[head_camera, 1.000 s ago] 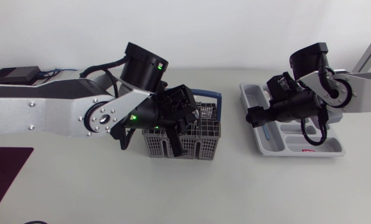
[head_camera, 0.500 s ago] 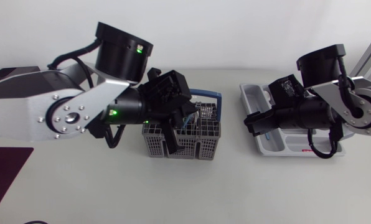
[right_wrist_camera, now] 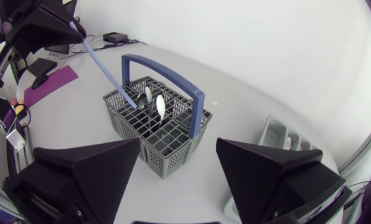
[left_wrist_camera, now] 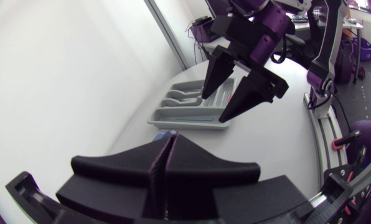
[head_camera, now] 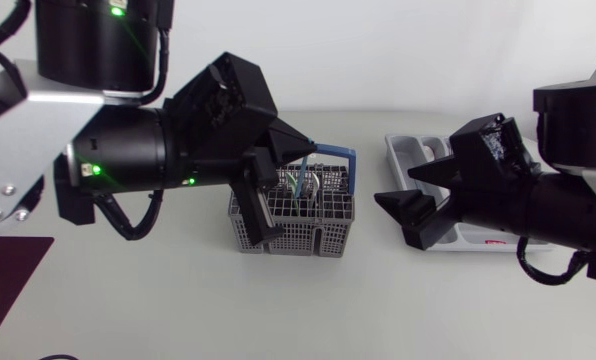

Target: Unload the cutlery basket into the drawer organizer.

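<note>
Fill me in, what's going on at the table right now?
The left gripper is shut on a blue-handled piece of cutlery. It holds the piece at a slant over the cutlery basket, with the lower end reaching into the basket's top. The right gripper is open and empty, between the basket and the drawer organizer. Two spoons stand in the basket, so unloading is not finished.

Grey basket (spoons inside), blue-handled utensil aslant in it, organizer apart
</note>
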Controlling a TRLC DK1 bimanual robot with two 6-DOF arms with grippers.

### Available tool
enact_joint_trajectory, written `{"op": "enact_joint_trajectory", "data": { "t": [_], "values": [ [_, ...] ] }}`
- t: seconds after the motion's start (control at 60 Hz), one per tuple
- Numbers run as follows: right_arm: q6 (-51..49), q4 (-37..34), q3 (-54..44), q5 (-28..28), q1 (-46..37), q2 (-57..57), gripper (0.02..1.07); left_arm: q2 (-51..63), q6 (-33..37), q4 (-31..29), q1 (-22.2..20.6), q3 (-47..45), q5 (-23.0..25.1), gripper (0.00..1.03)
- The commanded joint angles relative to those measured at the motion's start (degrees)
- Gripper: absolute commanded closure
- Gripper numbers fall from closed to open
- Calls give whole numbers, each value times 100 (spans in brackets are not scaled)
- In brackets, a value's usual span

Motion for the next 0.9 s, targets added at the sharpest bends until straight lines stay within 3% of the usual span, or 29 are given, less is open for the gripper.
{"op": "enact_joint_trajectory", "data": {
  "t": [0.0, 0.133, 0.25, 0.45, 0.7, 0.883],
  "values": [
    [-103, 98, -180, -137, 46, -211, 17, -187, -342, -41, -104, 137, 87, 90],
    [-103, 98, -215, -444, 222, -519, 17, -161, -816, -111, -122, 260, 456, 90],
    [-103, 72, -189, -849, 415, -721, 17, 129, -1335, -366, 107, 585, 1212, 90],
    [-226, 72, -233, -1385, 477, -756, 17, 481, -1836, -568, 414, 937, 2012, 90],
    [-428, 168, -312, -1411, 547, -563, 18, 806, -2337, -771, 608, 1262, 2777, 90],
    [-463, 318, -364, -1420, 635, -361, 40, 956, -2425, -885, 608, 1447, 2935, 90]
  ]
}}
